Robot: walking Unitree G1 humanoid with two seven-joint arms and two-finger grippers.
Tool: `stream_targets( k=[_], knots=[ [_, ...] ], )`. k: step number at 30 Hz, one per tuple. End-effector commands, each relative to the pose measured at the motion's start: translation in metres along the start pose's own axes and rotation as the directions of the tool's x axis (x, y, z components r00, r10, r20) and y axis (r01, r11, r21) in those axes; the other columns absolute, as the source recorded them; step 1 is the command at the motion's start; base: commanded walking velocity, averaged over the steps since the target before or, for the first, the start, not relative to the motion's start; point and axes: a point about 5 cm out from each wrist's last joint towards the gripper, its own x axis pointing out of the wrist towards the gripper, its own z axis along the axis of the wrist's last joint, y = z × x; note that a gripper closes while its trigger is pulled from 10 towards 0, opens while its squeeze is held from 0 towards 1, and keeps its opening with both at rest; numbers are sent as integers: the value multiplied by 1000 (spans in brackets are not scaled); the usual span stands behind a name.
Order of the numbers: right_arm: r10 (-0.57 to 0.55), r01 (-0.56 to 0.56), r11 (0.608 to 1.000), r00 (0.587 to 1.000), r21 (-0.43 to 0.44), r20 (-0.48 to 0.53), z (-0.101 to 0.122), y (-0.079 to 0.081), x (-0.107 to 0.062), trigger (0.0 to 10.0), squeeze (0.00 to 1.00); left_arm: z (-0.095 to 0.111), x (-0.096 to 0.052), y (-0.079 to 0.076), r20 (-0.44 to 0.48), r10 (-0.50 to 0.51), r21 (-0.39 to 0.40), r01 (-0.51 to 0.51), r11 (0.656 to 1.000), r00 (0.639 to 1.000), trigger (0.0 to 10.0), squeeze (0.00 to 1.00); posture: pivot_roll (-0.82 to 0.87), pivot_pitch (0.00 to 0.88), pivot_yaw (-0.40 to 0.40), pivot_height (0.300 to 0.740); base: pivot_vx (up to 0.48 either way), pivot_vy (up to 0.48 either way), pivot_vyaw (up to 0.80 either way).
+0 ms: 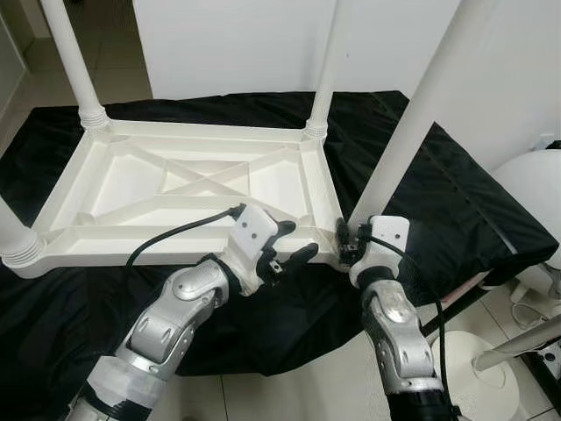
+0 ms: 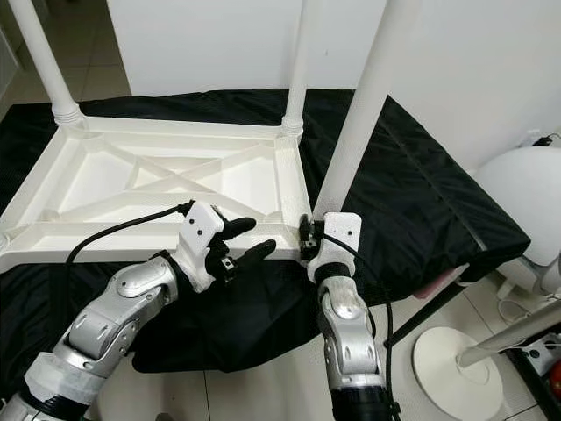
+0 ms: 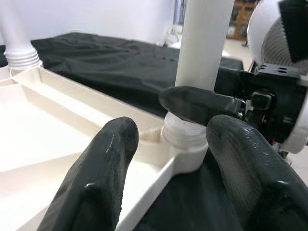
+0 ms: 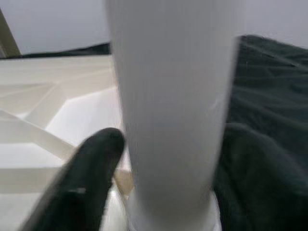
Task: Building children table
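Note:
A white plastic children's table (image 1: pixel 175 184) lies upside down on a black cloth. Its far-left leg (image 1: pixel 74 61) and far-right leg (image 1: pixel 324 70) stand up from their sockets. A third leg base (image 1: pixel 16 241) shows at the near-left corner. My right gripper (image 1: pixel 349 241) is shut on the near-right leg (image 1: pixel 412 114), low down at its corner socket (image 3: pixel 185 139). In the right wrist view this leg (image 4: pixel 173 106) stands between the fingers (image 4: pixel 82 183). My left gripper (image 1: pixel 298 241) is open, just left of that corner at the table's front rim, holding nothing.
The black cloth (image 1: pixel 438 193) covers a low platform whose front edge is close to my arms. A white rounded appliance (image 1: pixel 535 184) and a round stand base (image 1: pixel 486 373) are on the tiled floor to the right. A white wall (image 1: pixel 219 44) is behind.

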Motion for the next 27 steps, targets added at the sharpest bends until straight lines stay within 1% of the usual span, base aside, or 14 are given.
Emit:
stream_targets(
  k=[1, 2, 3, 5, 8, 9, 11, 16, 19, 21, 22, 23, 25, 27],
  knots=[
    [42, -42, 999, 999, -6, 16, 6, -4, -1, 10000, 1000, -3, 3, -4, -17, -80, 5, 80, 997, 997, 10000, 0, -78, 34, -55, 740, 0, 0, 0],
    [42, -42, 999, 999, -6, 16, 6, -4, -1, 10000, 1000, -3, 3, -4, -17, -80, 5, 80, 997, 997, 10000, 0, -78, 34, -55, 740, 0, 0, 0],
    [80, -80, 996, 996, -26, 31, 11, -9, 0, 10000, 0, -5, 4, -5, -24, -89, 16, 89, 996, 996, 10000, 0, -89, 26, -49, 740, 0, 0, 0],
    [80, -80, 996, 996, -26, 31, 11, -9, 0, 10000, 0, -5, 4, -5, -24, -89, 16, 89, 996, 996, 10000, 0, -89, 26, -49, 740, 0, 0, 0],
    [191, -188, 980, 981, -63, 45, 17, -19, 1, 10000, 0, -5, 8, -6, -27, -99, 28, 100, 995, 995, 10000, 0, -93, 15, -40, 740, 0, 0, 0],
    [254, -251, 962, 967, -105, 19, 16, -27, 3, 10000, 0, -3, 12, -5, -18, -103, 28, 104, 994, 994, 10000, 0, -89, 4, -24, 740, 0, 0, 0],
    [254, -251, 962, 967, -105, 19, 16, -27, 3, 10000, 0, -3, 12, -5, -18, -103, 28, 104, 994, 994, 10000, 0, -89, 4, -24, 740, 0, 0, 0],
    [336, -337, 927, 941, -164, -37, 11, -38, 7, 10000, 0, -1, 15, -5, -11, -109, 35, 109, 993, 994, 10000, 0, -73, 0, -26, 740, 0, 0, 0],
    [521, -552, 819, 830, -158, -200, -7, -46, 19, 10000, 0, -2, 16, -2, -12, -106, 45, 106, 993, 994, 10000, 0, -58, 0, -14, 740, 0, 0, 0],
    [521, -552, 819, 830, -158, -200, -7, -46, 19, 10000, 0, -2, 16, -2, -12, -106, 45, 106, 993, 994, 10000, 0, -58, 0, -14, 740, 0, 0, 0],
    [561, -602, 784, 792, -154, -239, -10, -45, 22, 10000, 0, -1, 17, 1, -12, -96, 51, 97, 994, 995, 10000, 0, -53, 0, -8, 740, 0, 0, 0],
    [561, -602, 784, 792, -154, -239, -10, -45, 22, 10000, 0, -1, 17, 1, -12, -96, 51, 97, 994, 995, 10000, 0, -53, 0, -8, 740, 0, 0, 0],
    [609, -659, 736, 744, -154, -277, -10, -43, 32, 10000, 0, 7, 18, 9, 3, -78, 57, 78, 995, 997, 10000, 0, -26, 0, 18, 740, 0, 0, 0],
    [619, -672, 725, 732, -152, -285, -9, -42, 36, 10000, 0, 9, 19, 11, 7, -75, 59, 75, 995, 997, 10000, 0, -26, 0, 18, 740, 0, 0, 0]
  ],
)
